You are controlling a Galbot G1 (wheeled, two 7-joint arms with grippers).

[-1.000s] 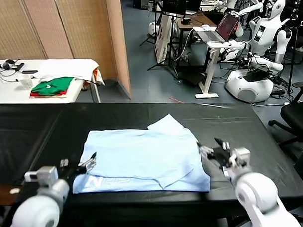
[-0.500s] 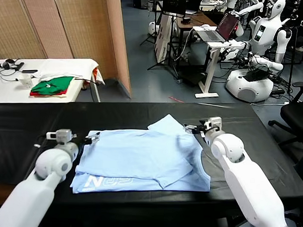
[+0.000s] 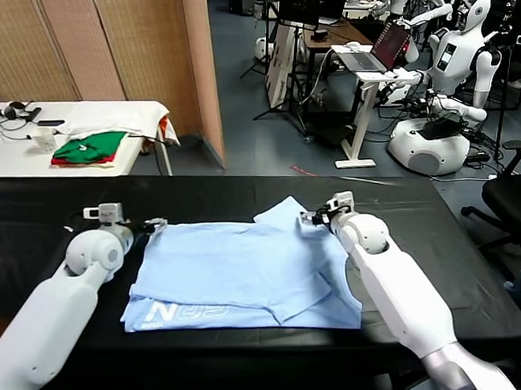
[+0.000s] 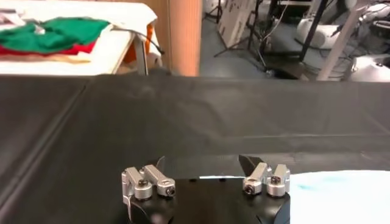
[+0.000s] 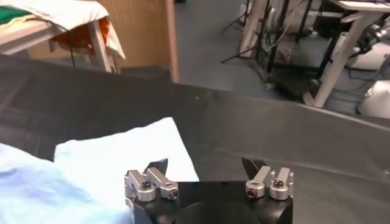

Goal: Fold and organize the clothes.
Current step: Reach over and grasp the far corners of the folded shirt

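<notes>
The light-blue T-shirt (image 3: 240,276) lies flat on the black table (image 3: 54,209). The left gripper (image 3: 154,223) and the right gripper (image 3: 308,219) are released, at the shirt's far corners

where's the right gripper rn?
Head view: right gripper, jaws open, sits at the far right part of the light-blue T-shirt, beside its sleeve, on the black table.

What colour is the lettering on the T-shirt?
White, printed on the pale blue T-shirt near its front-left corner; clearest in the head view.
</notes>
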